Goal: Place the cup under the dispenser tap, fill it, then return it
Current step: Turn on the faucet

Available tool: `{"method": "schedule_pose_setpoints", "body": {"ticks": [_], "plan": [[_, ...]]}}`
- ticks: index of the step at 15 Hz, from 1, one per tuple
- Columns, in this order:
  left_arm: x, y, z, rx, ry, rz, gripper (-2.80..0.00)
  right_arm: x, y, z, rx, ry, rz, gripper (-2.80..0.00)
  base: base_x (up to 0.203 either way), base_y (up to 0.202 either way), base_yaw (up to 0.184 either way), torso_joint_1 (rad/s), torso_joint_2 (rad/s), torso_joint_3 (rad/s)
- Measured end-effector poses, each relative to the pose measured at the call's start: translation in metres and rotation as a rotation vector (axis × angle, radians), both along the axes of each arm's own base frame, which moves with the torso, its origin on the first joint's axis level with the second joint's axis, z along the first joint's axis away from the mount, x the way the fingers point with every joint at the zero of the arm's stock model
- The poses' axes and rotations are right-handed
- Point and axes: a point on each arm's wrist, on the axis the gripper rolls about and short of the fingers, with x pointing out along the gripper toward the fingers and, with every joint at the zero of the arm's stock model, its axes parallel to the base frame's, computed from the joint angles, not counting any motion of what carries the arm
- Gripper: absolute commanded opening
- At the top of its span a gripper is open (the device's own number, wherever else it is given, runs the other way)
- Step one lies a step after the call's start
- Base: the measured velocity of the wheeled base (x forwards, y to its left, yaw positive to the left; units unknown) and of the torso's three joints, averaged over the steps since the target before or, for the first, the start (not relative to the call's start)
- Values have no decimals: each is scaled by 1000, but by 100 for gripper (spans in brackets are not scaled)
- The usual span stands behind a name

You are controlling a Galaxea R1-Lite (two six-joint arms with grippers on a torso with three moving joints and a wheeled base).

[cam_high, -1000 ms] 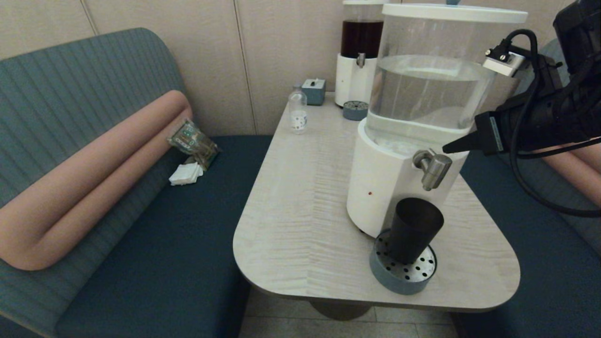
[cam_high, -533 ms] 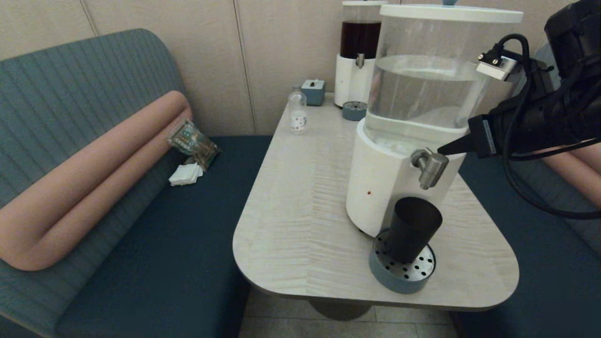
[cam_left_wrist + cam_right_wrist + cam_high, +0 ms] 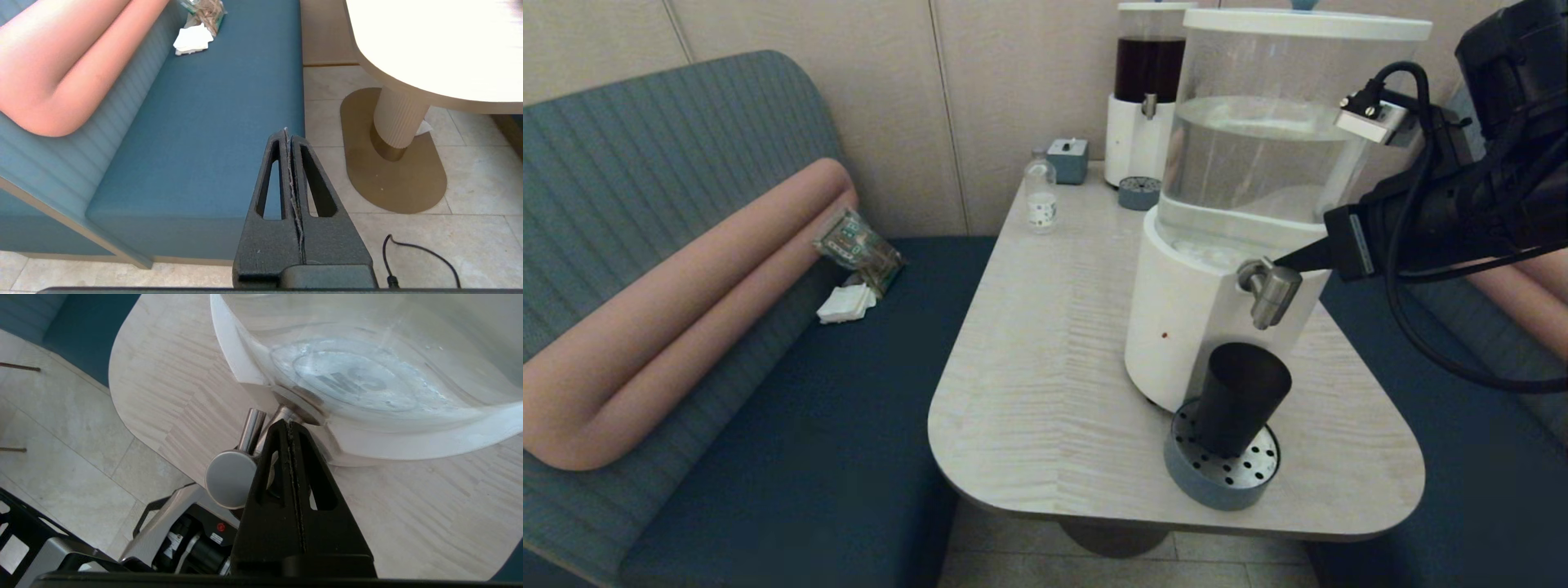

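Observation:
The dark tapered cup (image 3: 1241, 398) stands on the round grey drip tray (image 3: 1217, 483), right below the brushed-steel dispenser tap (image 3: 1267, 287) of the large clear-tank dispenser (image 3: 1258, 155). My right gripper (image 3: 1282, 261) comes in from the right, shut with nothing between its fingers, its tip at the tap's rear where it joins the white base. In the right wrist view the shut tip (image 3: 289, 424) sits against the tap (image 3: 233, 482); the cup is hidden there. My left gripper (image 3: 287, 132) is shut and parked low, over the blue bench edge.
A small clear bottle (image 3: 1041, 196), a small blue box (image 3: 1068, 158) and the dark-liquid dispenser (image 3: 1147, 90) stand at the table's far end. A snack bag (image 3: 859, 243) and napkins (image 3: 845, 302) lie on the left bench. The table's pedestal (image 3: 398, 122) is near the left gripper.
My right gripper has moved left toward the tap, from a short gap beside it to touching its rear. The cup and left arm have not moved.

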Motion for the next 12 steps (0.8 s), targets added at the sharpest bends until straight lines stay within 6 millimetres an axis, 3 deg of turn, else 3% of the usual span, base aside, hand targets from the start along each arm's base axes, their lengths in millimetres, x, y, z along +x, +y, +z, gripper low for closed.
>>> {"method": "schedule_pose_setpoints", "body": {"ticks": [12], "plan": [[0,0,0,0,0,0,-280,-3,13,2,6,-32,54,-280,0,0,0,0,0,0]]}}
